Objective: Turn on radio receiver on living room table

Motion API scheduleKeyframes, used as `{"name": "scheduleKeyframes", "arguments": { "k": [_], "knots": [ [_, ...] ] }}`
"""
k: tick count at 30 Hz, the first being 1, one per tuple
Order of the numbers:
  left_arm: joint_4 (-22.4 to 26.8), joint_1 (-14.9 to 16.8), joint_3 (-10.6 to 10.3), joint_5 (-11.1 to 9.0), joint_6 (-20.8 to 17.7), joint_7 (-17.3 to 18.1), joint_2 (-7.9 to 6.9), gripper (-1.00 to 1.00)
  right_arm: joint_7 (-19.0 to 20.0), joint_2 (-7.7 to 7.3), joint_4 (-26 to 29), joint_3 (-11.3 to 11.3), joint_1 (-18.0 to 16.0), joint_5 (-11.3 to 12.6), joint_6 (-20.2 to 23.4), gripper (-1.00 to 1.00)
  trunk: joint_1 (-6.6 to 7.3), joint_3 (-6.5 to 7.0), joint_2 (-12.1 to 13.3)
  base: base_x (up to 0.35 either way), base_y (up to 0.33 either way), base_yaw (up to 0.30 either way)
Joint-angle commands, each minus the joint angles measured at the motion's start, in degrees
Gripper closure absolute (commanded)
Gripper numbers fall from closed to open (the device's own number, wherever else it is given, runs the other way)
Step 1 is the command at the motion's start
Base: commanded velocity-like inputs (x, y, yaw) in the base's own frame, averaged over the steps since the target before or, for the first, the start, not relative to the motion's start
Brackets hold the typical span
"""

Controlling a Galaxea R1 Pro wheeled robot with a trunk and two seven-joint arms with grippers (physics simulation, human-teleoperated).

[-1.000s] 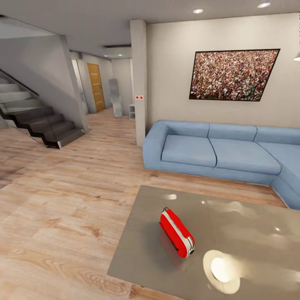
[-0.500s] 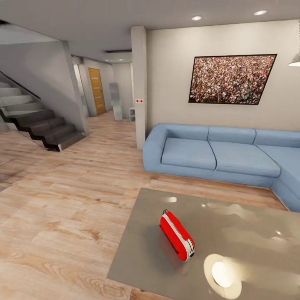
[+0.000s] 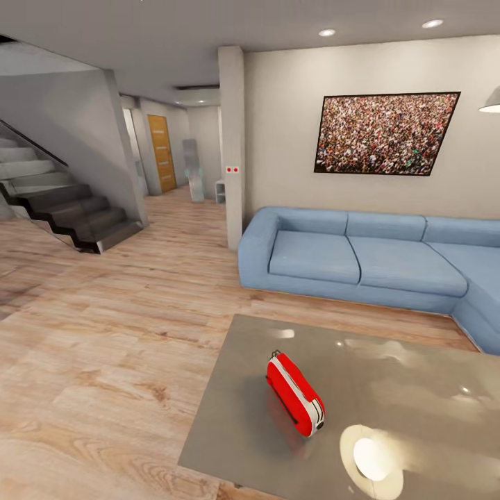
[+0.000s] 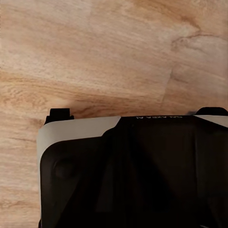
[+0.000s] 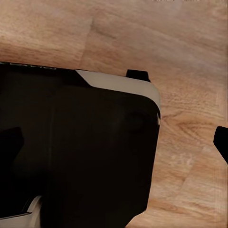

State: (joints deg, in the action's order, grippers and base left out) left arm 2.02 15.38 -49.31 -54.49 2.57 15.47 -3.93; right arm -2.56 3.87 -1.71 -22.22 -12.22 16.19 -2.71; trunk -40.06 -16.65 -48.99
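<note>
The radio receiver (image 3: pixel 295 394) lies on the bench (image 3: pixel 423 389), toward its near-left part, long axis running diagonally, white stripe on the upper face, thin black handle along the side. A bright round lamp reflection (image 3: pixel 371 458) sits on the glossy top just beside it, twd the near edge.

Beyond the bench: blue corner sofa (image 3: pixel 361 257) against the beige wall, framed crowd picture (image 3: pixel 385 132) above it, edge of a white pendant lamp (image 3: pixel 492 104) at the far right. Left of the pillar (image 3: pixel 231 146) a hallway leads to an orange-brown door (image 3: pixel 162 144); dark stairs (image 3: pixel 66 205) rise at the left. Light wood plank floor (image 3: pixel 104 333) all around.

Vs. 1 s ago: the whole view has tilted slightly (camera move, not the things) — picture, sofa and radio all sit a bit differently in frame, more of the pendant lamp shows. Vs. 0.5 s ago almost no change. Radio's place on the bench looks unchanged.

Wrist views: both look down at the plank floor w/ the robot's own dark-and-white body (image 4: pixel 133 171) in front. Left claw and right claw: can't tell whether apart or together; the fingers aren't clearly visible.
</note>
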Motion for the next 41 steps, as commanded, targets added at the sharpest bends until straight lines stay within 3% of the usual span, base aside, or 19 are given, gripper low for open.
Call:
{"name": "scheduleKeyframes", "arguments": {
  "k": [1,10,41],
  "knots": [
    [0.00,0.00,0.00,0.02,0.00,0.00,-0.01,1.00,0.00,-0.02,0.03,-0.04,0.00,-0.06,0.00,-1.00,0.00,0.00,0.00,0.000,0.000,0.000],
    [0.12,0.00,0.06,0.56,0.06,0.00,-0.20,1.00,0.01,-0.10,0.14,-1.59,0.00,-0.23,-0.02,-1.00,0.00,0.00,0.00,0.000,0.000,0.000],
    [0.14,0.00,0.03,0.63,0.07,0.00,-0.21,1.00,0.01,-0.09,0.18,-1.68,0.00,-0.28,-0.02,-1.00,0.00,0.00,0.00,0.000,0.000,0.000]
  ]
}}
